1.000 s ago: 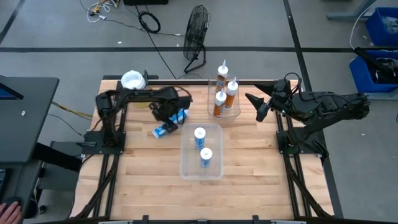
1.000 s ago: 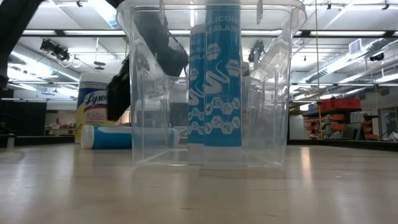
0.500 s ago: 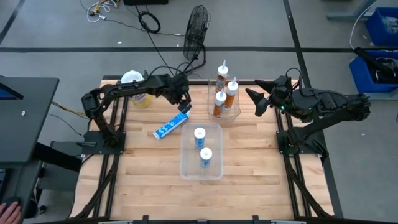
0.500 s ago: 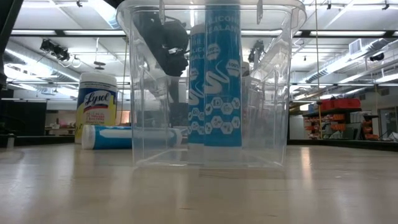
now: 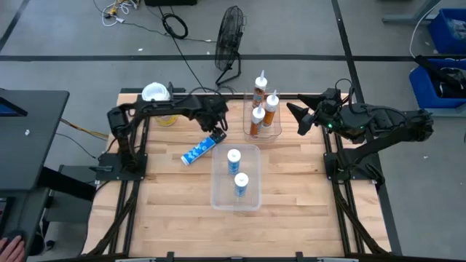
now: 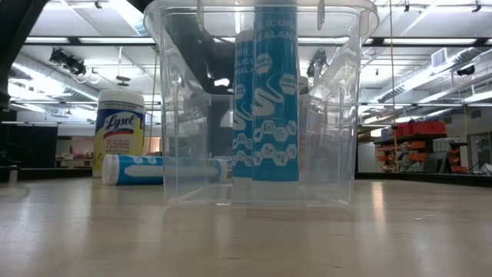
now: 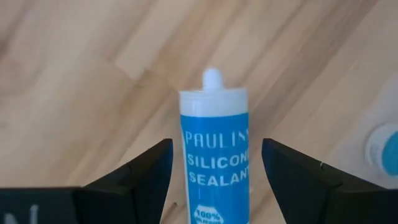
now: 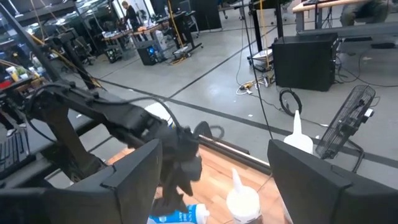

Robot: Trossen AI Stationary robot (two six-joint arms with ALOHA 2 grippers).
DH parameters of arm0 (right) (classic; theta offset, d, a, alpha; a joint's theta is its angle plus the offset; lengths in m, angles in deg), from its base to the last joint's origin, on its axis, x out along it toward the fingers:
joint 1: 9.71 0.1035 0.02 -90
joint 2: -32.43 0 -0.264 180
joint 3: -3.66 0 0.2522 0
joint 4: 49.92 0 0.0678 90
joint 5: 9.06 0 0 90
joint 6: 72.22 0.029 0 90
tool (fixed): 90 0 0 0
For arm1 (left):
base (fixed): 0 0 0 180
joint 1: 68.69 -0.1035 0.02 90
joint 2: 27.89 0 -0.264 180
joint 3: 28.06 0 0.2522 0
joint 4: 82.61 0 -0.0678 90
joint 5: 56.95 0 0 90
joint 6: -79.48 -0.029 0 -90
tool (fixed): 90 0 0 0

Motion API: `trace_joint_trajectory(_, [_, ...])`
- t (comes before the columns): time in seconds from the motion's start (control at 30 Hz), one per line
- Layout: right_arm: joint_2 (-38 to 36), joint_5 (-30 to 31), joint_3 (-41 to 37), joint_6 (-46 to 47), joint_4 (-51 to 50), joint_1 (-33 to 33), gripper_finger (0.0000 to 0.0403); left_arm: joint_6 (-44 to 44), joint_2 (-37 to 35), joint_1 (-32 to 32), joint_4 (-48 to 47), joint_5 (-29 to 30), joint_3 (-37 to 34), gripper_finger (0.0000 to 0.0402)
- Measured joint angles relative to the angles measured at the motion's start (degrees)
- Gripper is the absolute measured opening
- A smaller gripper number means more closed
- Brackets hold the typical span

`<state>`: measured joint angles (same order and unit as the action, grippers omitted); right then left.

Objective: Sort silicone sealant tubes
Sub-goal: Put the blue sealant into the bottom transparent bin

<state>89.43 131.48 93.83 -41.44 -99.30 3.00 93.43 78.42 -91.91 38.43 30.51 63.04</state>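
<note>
Robotics lab; workbenches, floor cables

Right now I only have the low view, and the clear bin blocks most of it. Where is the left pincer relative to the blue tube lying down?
Observer: The left pincer is right above the cap end of the lying blue tube; its fingers stand open on either side of the tube, not closed on it.
Operator: And the right pincer?
Observer: The right pincer is open and empty, off to the right of the small bin of orange tubes.
Operator: How many blue tubes are already sorted?
Observer: Two blue tubes stand upright in the clear bin at the table's middle.
</note>
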Motion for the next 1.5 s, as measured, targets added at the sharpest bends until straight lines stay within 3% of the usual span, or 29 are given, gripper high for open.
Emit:
trace_joint_trajectory(0.53, [0.1,1.6,0.0,1.4,-0.1,-0.1,0.0294,-1.1,3.7,1.6,2.8,0.8,0.0,0.0252])
trace_joint_trajectory(0.63, [0.1,1.5,0.0,1.6,0.0,-0.7,0.0294,-1.2,4.7,1.4,1.9,-2.4,-0.1,0.0252])
trace_joint_trajectory(0.87, [0.1,1.5,0.0,1.6,0.3,-1.1,0.0294,-1.6,7.3,1.4,2.5,-3.8,0.0,0.0252])
trace_joint_trajectory(1.1, [0.1,1.5,0.0,1.7,0.5,-1.1,0.0294,-4.8,8.0,1.4,4.3,-1.4,-0.2,0.0252])
trace_joint_trajectory(1.3, [0.1,1.4,0.0,1.7,0.6,-1.5,0.0294,-6.9,8.0,1.2,5.0,-1.3,-0.2,0.0224])
trace_joint_trajectory(1.5, [0.1,1.4,0.0,1.6,1.2,-1.6,0.0294,-9.0,8.0,0.5,4.9,-1.9,-0.2,0.0223])
